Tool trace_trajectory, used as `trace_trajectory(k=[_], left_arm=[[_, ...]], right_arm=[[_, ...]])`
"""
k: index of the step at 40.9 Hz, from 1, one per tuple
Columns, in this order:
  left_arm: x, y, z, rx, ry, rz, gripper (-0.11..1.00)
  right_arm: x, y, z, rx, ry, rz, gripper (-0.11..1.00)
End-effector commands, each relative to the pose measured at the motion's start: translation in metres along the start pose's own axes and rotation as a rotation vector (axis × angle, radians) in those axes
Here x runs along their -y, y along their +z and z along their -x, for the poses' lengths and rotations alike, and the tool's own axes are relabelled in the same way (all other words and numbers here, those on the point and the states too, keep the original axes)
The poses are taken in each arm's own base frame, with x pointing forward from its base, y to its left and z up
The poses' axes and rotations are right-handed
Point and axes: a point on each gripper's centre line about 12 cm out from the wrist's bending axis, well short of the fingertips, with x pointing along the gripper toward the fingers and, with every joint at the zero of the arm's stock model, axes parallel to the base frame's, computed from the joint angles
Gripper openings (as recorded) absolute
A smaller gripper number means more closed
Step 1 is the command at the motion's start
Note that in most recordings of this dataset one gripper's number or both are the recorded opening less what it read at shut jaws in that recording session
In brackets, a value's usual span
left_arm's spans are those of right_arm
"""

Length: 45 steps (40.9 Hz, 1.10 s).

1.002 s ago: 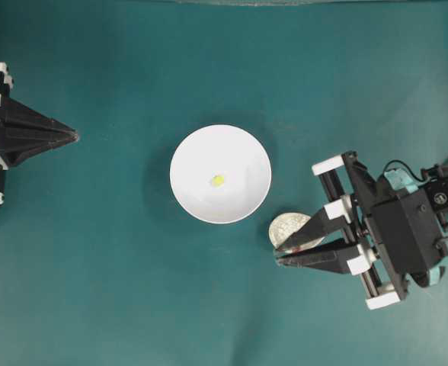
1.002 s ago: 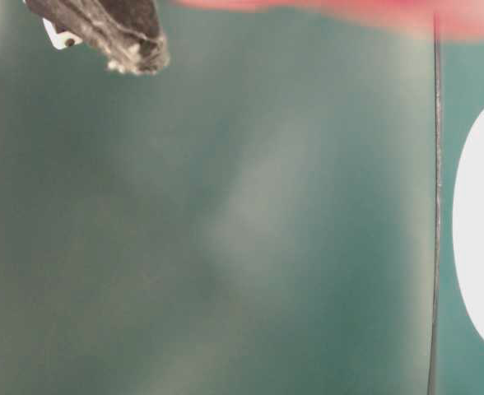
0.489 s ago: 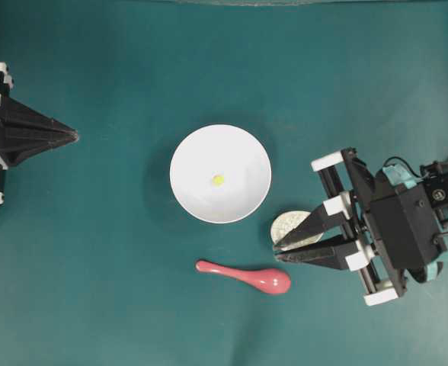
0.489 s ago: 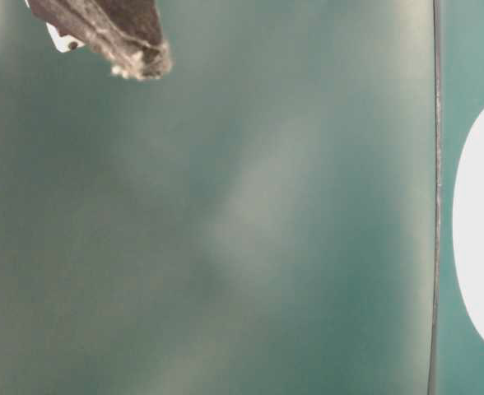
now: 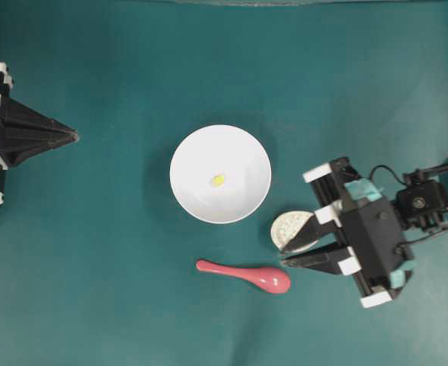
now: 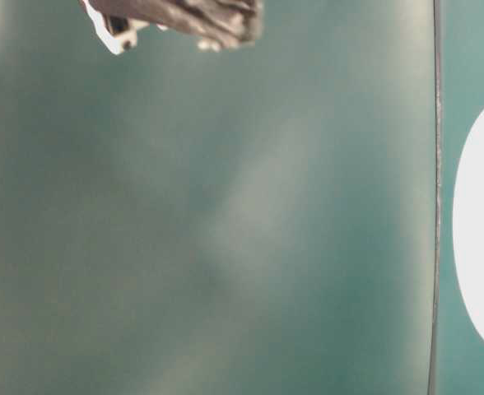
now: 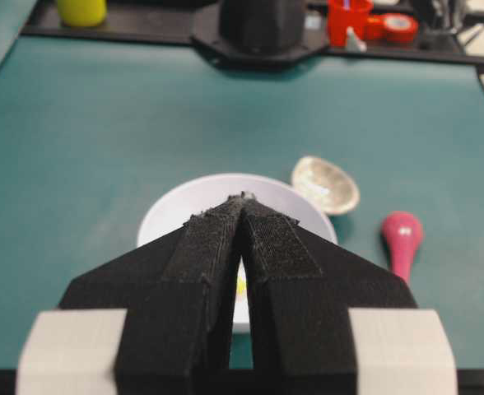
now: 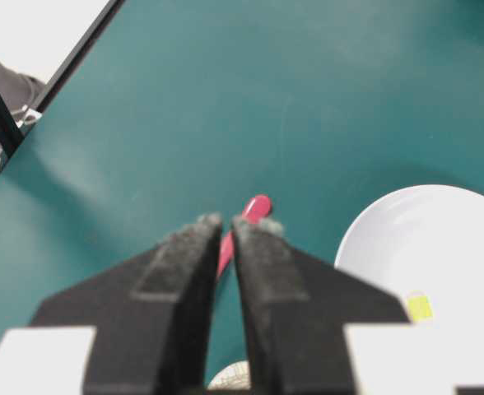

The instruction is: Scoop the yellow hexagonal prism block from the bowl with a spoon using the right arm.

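A: What does everything sit on?

B: A flat teal surface [image 5: 132,290], matte, evenly lit with a soft pale sheen in places.

A: And round the edges?

B: A black rail [image 7: 127,29] runs along the far side in the left wrist view. On it stand a yellow cup [image 7: 81,11], a red cup [image 7: 347,18] and a red tape roll [image 7: 398,27].

A: Beyond the surface?

B: A pale floor patch [image 8: 36,29] shows past its dark border in the right wrist view.

A speckled beige spoon rest [image 5: 291,227] lies on the teal table [image 5: 132,290]. At the table's far edge, in the left wrist view, stand a yellow cup [image 7: 81,11], a red cup [image 7: 347,18] and a roll of red tape [image 7: 399,27].
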Motion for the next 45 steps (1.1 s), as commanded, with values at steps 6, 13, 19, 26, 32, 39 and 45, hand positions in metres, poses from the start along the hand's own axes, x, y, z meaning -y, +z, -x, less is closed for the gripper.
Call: trace_trajectory(k=[6, 13, 19, 26, 32, 39, 45], left_arm=[[-0.001, 0.002, -0.002, -0.009, 0.003, 0.000, -0.01], [-0.001, 0.002, -0.002, -0.008, 0.003, -0.001, -0.01], [-0.001, 0.002, -0.002, -0.008, 0.003, -0.003, -0.01], [-0.001, 0.002, -0.002, -0.008, 0.003, -0.007, -0.01], [-0.001, 0.002, -0.002, -0.008, 0.003, -0.011, -0.01], [-0.001, 0.000, -0.003, -0.018, 0.003, -0.007, -0.01], [-0.001, 0.000, -0.003, -0.018, 0.003, -0.009, -0.01]], right_arm=[[0.003, 0.015, -0.009, -0.023, 0.008, -0.050, 0.18], [0.008, 0.016, -0.023, -0.091, 0.011, -0.155, 0.19], [0.013, 0.016, -0.035, -0.167, 0.007, -0.252, 0.20], [0.016, 0.014, -0.047, -0.225, 0.001, -0.333, 0.20], [0.018, 0.008, -0.058, -0.268, -0.009, -0.403, 0.20], [0.020, 0.001, -0.069, -0.314, -0.023, -0.470, 0.20], [0.021, 0.000, -0.079, -0.326, -0.030, -0.503, 0.20]])
